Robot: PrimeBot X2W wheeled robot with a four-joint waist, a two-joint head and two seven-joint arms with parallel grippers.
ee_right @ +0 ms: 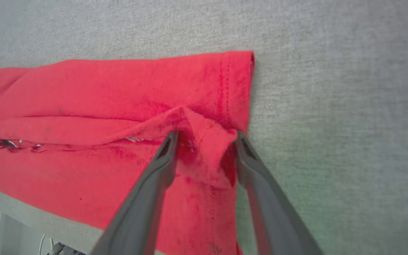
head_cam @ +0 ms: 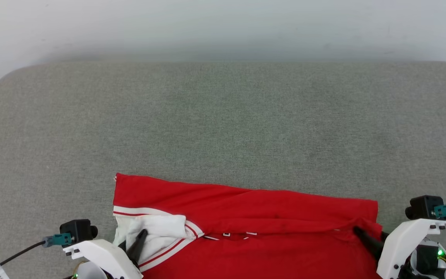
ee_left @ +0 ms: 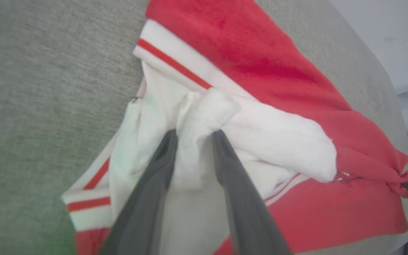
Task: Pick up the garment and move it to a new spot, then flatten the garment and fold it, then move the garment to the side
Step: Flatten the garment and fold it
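The garment [head_cam: 246, 217] lies along the near edge of the grey counter [head_cam: 223, 116], red cloth doubled lengthwise into a long band with a raised crease running across its middle. Most of the counter beyond it is bare. At its left end the white sleeve [ee_left: 278, 141] with its red-striped trim is bunched up, and the left pincer [ee_left: 195, 136] is letting go of a wad of that white cloth, which bulges up between the two dark fingers. At the other end the right pincer [ee_right: 207, 136] is opening around a ridge of red fabric just inside the stitched hem [ee_right: 228, 81], leaving it in a small peak. So both ends of the crease are being released, and from where I stand this looks like the folding stage, with a long edge already laid down. To do such a fold well I would lift both pincers together, at the same height and pace, and hold them far enough apart that the cloth between them stays taut rather than sagging. The left grip worried me a little: it held sleeve rather than body, so the sleeve could stretch out or slip before the red panel followed. Carry the edge across low, lay it square on the opposite edge, and let go only once the cloth rests flat.
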